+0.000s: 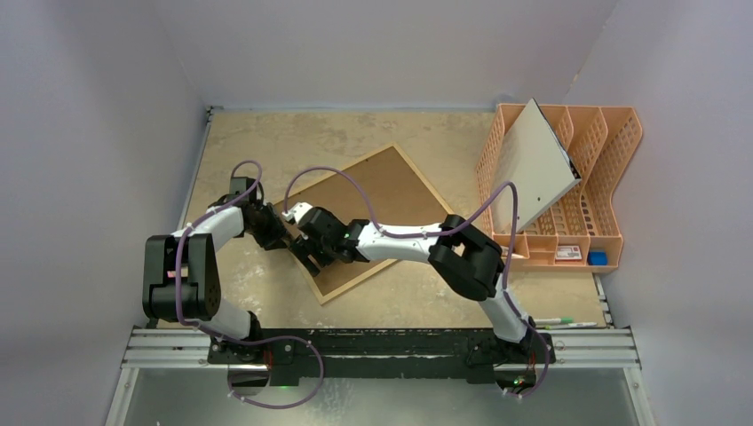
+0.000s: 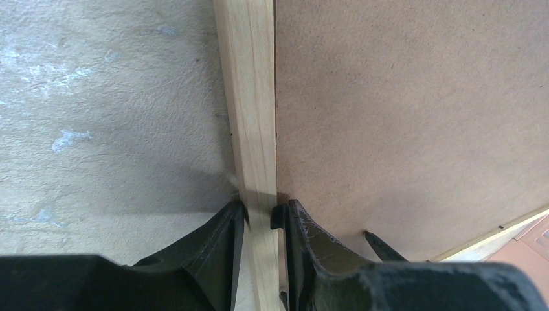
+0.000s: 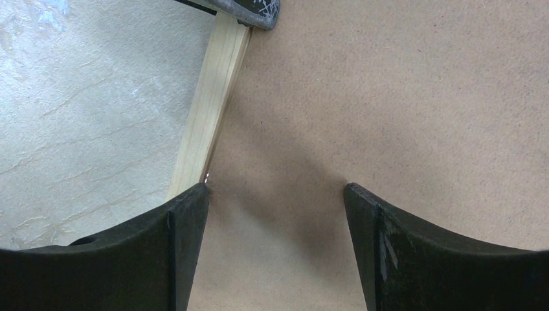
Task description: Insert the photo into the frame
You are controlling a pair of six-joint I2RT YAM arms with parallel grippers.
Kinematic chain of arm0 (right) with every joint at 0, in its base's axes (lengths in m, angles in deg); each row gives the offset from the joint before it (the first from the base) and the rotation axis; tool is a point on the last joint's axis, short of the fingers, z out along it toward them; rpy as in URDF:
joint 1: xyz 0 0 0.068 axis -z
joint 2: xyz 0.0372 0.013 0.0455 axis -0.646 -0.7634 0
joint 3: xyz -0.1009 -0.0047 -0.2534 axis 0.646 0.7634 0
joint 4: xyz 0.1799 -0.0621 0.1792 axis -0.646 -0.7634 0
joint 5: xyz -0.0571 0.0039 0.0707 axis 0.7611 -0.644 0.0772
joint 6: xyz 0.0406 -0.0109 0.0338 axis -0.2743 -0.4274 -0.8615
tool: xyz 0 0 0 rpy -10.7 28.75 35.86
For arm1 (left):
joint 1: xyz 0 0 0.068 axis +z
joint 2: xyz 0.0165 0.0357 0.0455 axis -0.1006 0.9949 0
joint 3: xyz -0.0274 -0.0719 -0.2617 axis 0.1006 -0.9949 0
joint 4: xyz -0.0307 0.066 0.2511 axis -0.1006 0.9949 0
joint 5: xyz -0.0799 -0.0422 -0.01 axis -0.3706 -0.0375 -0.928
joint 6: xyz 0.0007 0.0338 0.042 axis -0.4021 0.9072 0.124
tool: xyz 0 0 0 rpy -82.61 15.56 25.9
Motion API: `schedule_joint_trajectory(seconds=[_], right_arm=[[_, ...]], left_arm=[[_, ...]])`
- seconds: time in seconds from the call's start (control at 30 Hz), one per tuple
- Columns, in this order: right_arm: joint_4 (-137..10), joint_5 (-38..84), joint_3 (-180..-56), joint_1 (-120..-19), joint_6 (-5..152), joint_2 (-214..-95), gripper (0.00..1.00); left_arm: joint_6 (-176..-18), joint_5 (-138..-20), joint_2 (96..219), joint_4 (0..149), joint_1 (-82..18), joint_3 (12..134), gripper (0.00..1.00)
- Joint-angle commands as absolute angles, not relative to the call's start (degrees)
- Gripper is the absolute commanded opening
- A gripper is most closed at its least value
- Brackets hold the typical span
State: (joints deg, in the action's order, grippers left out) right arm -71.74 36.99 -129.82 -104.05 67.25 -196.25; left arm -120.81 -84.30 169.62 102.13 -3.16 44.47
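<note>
The frame [image 1: 391, 191] lies face down and slanted on the table, its brown fibreboard back up. My left gripper [image 1: 282, 232] is shut on the frame's light-wood left rail [image 2: 252, 116], one finger on each side of it [image 2: 260, 217]. My right gripper [image 1: 306, 253] is open and empty, its fingers spread just over the fibreboard back [image 3: 388, 97] beside the same rail [image 3: 207, 123], close to the left gripper; midway between its tips [image 3: 276, 191] is bare board. The photo is not in view.
An orange plastic file rack [image 1: 604, 177] stands at the back right with a grey-white board [image 1: 533, 164] leaning in it. A small blue thing [image 1: 598, 258] lies in its front tray. Pens [image 1: 564, 321] lie near the right arm's base. Walls close in on three sides.
</note>
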Motion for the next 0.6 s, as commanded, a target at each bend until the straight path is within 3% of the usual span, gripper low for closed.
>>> schedule_joint_trajectory(seconds=[0.0, 0.57], right_arm=[[-80.5, 33.2, -125.1, -103.2, 65.8, -201.0, 0.8], [-79.9, 30.4, -124.6, -103.1, 66.6, -201.5, 0.83]], left_arm=[[-119.7, -81.9, 172.4, 105.0, -3.4, 42.2, 0.29], [-119.7, -81.7, 172.4, 105.2, -3.4, 42.1, 0.29]])
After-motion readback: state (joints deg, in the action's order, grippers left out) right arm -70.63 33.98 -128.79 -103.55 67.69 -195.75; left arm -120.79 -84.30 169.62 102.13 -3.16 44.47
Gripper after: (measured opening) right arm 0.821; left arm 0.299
